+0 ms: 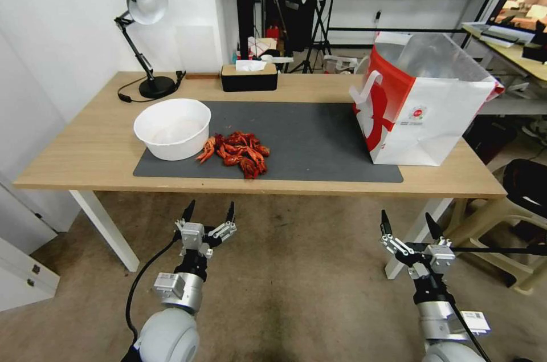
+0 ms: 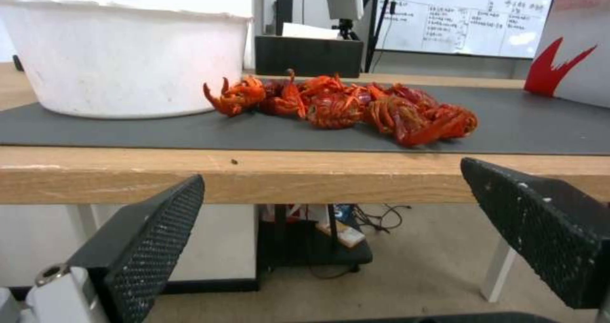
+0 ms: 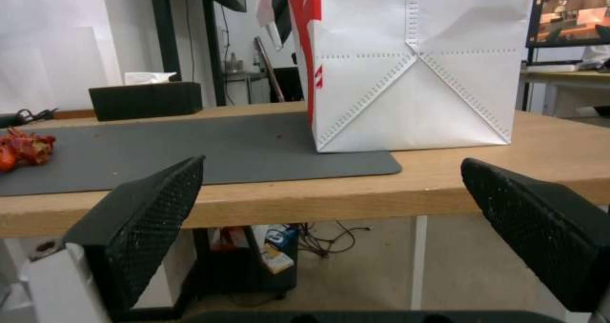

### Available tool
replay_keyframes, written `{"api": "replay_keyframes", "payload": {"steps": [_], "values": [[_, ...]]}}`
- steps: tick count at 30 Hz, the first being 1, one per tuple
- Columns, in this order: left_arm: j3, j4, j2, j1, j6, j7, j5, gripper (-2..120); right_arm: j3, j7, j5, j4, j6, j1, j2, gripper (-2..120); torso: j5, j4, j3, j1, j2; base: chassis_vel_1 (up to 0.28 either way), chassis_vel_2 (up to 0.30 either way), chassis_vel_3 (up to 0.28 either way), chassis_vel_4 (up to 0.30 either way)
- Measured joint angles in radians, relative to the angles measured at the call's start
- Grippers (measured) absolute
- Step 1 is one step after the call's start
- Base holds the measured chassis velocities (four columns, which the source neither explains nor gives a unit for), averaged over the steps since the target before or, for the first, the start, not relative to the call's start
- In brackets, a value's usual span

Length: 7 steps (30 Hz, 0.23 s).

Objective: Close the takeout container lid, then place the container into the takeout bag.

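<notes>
The takeout bag [image 1: 424, 108] is white with a red panel, a round red logo and silvery lining. Red crayfish [image 1: 239, 153] lie beside a white bowl [image 1: 172, 128] on a dark grey mat [image 1: 307, 139] over the light wood bench [image 1: 85, 145]. Black fingers [image 2: 149, 247] carry a dotted texture.

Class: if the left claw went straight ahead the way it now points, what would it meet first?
Probably the crayfish pile, which lies straight ahead of the open left claw fingers, on the mat beyond the table's front edge. Depth is uncertain.

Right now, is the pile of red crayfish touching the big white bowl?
Cannot tell. In the head view the crayfish lie right against the bowl; the left wrist view shows no plain gap or contact.
</notes>
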Motion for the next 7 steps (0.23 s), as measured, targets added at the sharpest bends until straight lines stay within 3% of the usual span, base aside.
{"api": "replay_keyframes", "payload": {"steps": [7], "values": [[0.000,0.000,0.000,0.000,0.000,0.000,0.000,100,0.000,0.000,0.000,0.000,0.000,0.000,0.000,100,0.0000,0.0000,0.000,0.000,0.000,0.000,0.000,0.000,0.000]]}}
